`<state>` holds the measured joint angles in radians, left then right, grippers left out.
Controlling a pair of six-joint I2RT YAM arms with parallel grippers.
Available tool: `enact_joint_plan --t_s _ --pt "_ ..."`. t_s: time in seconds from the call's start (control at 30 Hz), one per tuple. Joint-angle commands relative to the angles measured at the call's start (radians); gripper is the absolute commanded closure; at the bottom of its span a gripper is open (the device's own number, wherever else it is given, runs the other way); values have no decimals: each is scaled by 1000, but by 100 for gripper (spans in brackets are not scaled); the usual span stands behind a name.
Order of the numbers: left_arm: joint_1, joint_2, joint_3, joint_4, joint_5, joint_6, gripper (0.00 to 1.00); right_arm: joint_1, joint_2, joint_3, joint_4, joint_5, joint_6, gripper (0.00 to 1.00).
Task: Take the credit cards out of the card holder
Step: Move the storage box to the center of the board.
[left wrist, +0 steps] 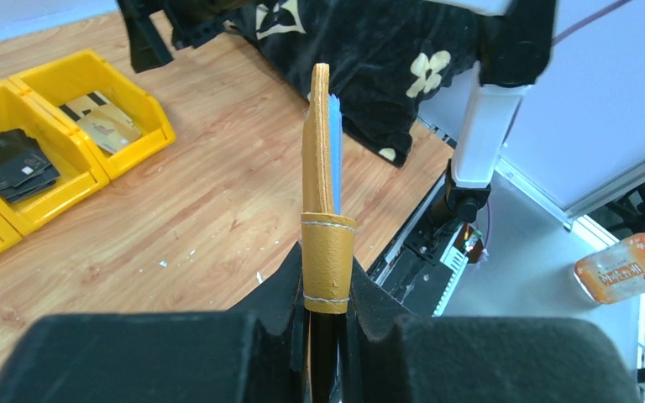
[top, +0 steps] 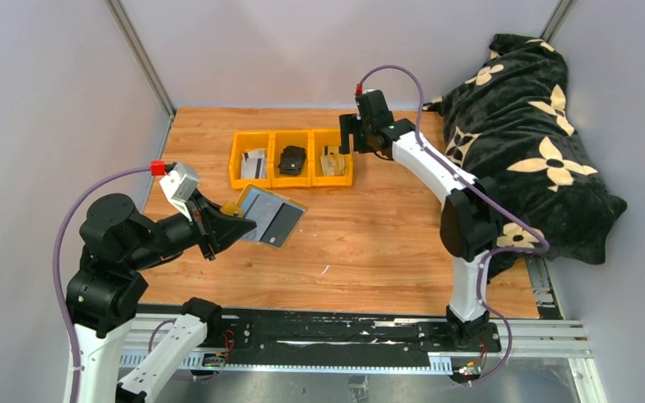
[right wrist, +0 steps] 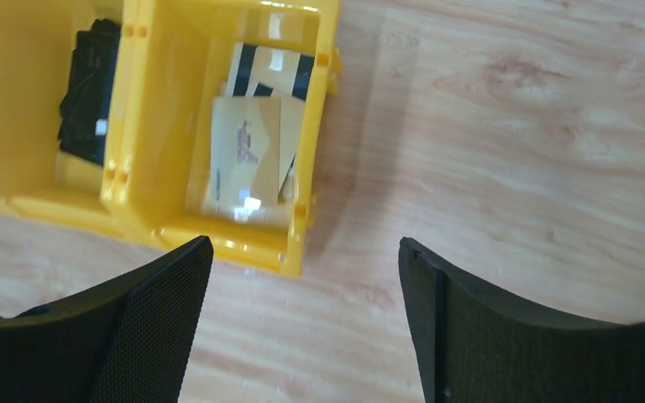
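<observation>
My left gripper [top: 237, 225] is shut on the mustard-yellow card holder [top: 270, 216] and holds it open above the table, its grey-blue lining and a dark panel facing up. In the left wrist view the holder [left wrist: 321, 159] stands edge-on between my fingers, its snap tab [left wrist: 329, 264] wrapped over the edge at my gripper [left wrist: 327, 312]. Tan credit cards [right wrist: 246, 151] lie in the right yellow bin [top: 332, 159], pale ones [top: 254, 162] in the left bin. My right gripper [top: 349, 134] is open and empty, hovering [right wrist: 302, 252] over bare wood beside the right bin [right wrist: 306, 210].
Three joined yellow bins [top: 292, 178] stand at the back centre; the middle one holds a pile of black cards. A black flowered blanket [top: 521, 134] fills the right side. Metal rails run along the table's near edge.
</observation>
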<state>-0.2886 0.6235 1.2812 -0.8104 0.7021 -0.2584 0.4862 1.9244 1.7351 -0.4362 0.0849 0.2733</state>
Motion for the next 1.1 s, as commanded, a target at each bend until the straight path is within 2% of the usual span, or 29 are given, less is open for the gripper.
enact_joint_plan --t_s 0.0,0.13,0.27,0.5,0.57,0.93,1.0,1.07 --pt "0 -8 34 20 24 -2 100 -4 152 105 -48 57 -27 18" --pt "0 -11 42 7 25 11 100 -6 245 203 -69 79 -30 30" --pt "0 -13 47 0 23 16 100 -7 277 215 -70 85 -31 40" --pt "1 -7 50 0 20 18 100 -6 222 89 -39 89 -18 68" --pt "0 -3 53 0 21 16 100 -6 184 29 -15 93 -16 73" --pt "0 -14 39 1 52 22 100 -3 -77 -343 92 73 -9 78" --pt "0 -21 27 0 71 31 100 -3 -117 -403 114 67 -11 72" --pt "1 -25 8 -11 105 53 100 -3 -151 -433 114 53 -11 59"
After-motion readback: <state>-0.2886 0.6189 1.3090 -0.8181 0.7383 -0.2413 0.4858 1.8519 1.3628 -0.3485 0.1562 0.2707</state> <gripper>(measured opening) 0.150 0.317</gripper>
